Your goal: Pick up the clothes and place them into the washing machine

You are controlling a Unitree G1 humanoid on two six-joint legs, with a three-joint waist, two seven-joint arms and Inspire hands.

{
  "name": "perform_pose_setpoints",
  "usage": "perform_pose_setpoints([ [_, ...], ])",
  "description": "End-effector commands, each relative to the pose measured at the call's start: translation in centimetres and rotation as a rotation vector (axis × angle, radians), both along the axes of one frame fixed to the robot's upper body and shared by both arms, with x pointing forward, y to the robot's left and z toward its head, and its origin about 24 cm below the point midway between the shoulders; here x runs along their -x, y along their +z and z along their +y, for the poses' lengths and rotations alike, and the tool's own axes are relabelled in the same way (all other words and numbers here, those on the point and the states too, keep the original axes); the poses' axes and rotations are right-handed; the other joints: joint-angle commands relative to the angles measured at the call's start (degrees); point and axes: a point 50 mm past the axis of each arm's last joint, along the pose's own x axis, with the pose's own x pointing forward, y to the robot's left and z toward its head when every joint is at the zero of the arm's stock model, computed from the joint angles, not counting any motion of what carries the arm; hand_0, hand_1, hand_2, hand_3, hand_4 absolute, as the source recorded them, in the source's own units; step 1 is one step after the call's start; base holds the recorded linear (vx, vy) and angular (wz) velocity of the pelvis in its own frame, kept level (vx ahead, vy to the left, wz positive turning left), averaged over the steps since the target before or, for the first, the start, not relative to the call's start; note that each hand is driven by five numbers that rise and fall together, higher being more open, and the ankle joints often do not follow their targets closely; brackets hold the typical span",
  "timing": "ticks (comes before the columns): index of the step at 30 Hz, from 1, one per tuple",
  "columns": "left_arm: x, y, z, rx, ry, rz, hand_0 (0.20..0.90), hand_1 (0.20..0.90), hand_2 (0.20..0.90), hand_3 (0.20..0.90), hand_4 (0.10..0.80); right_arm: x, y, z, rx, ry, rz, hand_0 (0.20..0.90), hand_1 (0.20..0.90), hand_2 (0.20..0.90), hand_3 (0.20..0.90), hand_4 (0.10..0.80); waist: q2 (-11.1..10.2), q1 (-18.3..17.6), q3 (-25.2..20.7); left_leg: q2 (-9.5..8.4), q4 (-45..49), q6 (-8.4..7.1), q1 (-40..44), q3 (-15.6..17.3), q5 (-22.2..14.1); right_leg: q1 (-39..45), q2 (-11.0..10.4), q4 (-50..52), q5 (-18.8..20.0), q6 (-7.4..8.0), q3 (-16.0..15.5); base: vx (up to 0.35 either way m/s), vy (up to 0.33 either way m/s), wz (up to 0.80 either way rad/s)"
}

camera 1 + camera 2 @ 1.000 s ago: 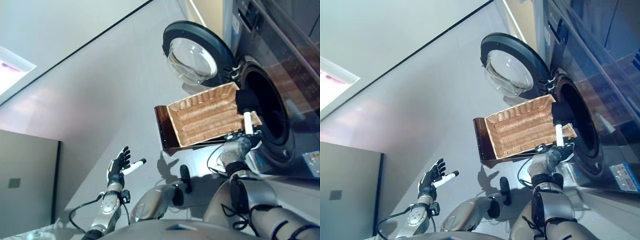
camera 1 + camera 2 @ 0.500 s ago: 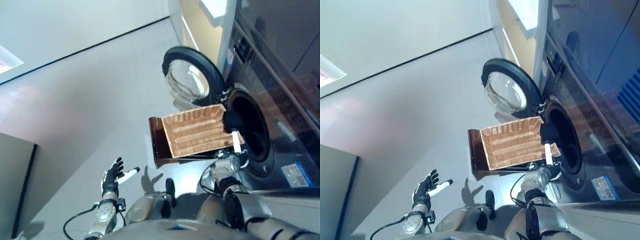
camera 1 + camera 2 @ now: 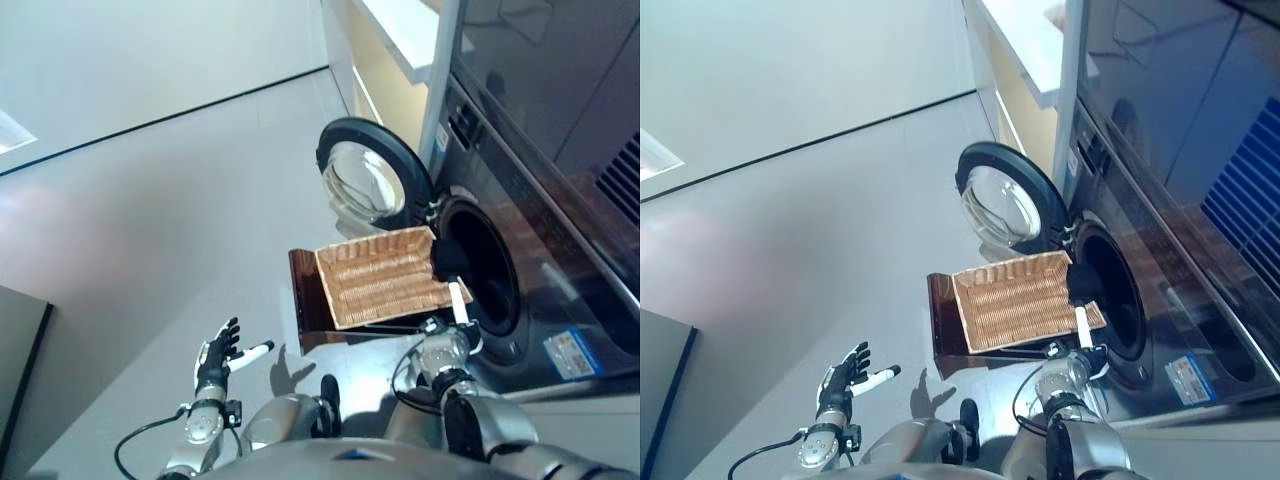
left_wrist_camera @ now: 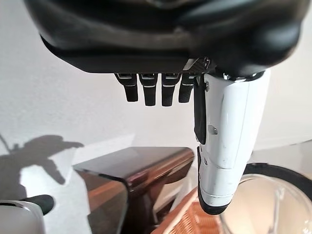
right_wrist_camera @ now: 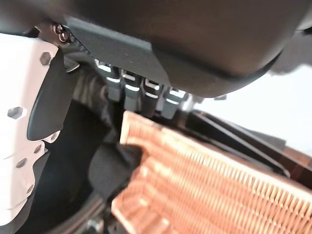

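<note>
A dark cloth (image 3: pixel 446 262) lies bunched at the end of the wicker basket (image 3: pixel 380 285) nearest the washing machine's drum opening (image 3: pixel 487 272); it also shows at the basket's corner in the right wrist view as the dark cloth (image 5: pixel 114 163). My right hand (image 3: pixel 457 300) is just below that end, with its thumb out, its fingers relaxed and nothing in it. Far to the left, my left hand (image 3: pixel 218 350) hovers over the floor, fingers spread and holding nothing. The machine's round door (image 3: pixel 368 182) stands swung open to the left.
The basket rests on a dark brown stand (image 3: pixel 303 300) in front of the grey washing machine (image 3: pixel 570 200). A white ledge (image 3: pixel 405 30) juts out beside the machine. A grey cabinet edge (image 3: pixel 15 370) shows at lower left.
The camera has tilted and pulled back, so everything looks smaller and more of the machine's front shows. Both hands keep the same places relative to the basket and floor.
</note>
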Motion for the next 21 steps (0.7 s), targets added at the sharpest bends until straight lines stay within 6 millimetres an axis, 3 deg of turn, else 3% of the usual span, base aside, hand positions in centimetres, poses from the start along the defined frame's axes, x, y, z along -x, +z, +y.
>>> perform_pose_setpoints([
  [1, -1.8, 2.3, 1.2, -0.026, 0.046, -0.168, 0.900, 0.900, 0.900, 0.900, 0.800, -0.7, 1.0, 0.0, 0.084, 0.065, -0.067, 0.900, 0.900, 0.900, 0.900, 0.800, -3.3, -1.7, -3.6, 1.58, 4.5, -4.74, 6.4, -2.7, -9.3, 1.0, 3.6, -11.8, 3.8, -1.90, 1.5, 0.450, -0.352, 0.71],
  [6, -1.1, 1.3, 0.6, -0.014, 0.060, -0.108, 0.900, 0.900, 0.900, 0.900, 0.800, 2.7, -1.6, 0.6, 0.029, 0.056, 0.009, 0.900, 0.900, 0.900, 0.900, 0.800, -4.6, -2.5, -6.8, 4.80, -1.3, -7.05, 10.2, -5.4, -6.5, 5.6, 6.1, -11.3, 1.0, -2.72, -2.5, 0.285, -0.261, 0.38],
  [11, -1.5, 1.3, -0.6, 0.002, 0.024, -0.110, 0.900, 0.900, 0.900, 0.900, 0.800, 3.5, -2.1, 0.8, 0.024, 0.057, 0.030, 0.900, 0.900, 0.900, 0.900, 0.800, -4.5, -3.3, -9.2, 7.02, -5.9, -8.20, 10.7, -6.4, -3.7, 6.8, 6.9, -13.5, 0.4, -2.88, -4.8, 0.114, -0.131, 0.38],
  [21, -0.3, -0.2, 0.1, -0.038, 0.065, -0.011, 0.900, 0.900, 0.900, 0.900, 0.800, 4.9, -3.2, 1.5, 0.014, 0.093, 0.092, 0.900, 0.900, 0.900, 0.900, 0.800, -4.8, -3.7, -11.4, 8.22, -6.8, -9.39, 11.3, -4.7, -1.7, 9.9, 8.1, -17.2, 0.5, -3.35, -4.4, 0.043, -0.034, 0.00],
])
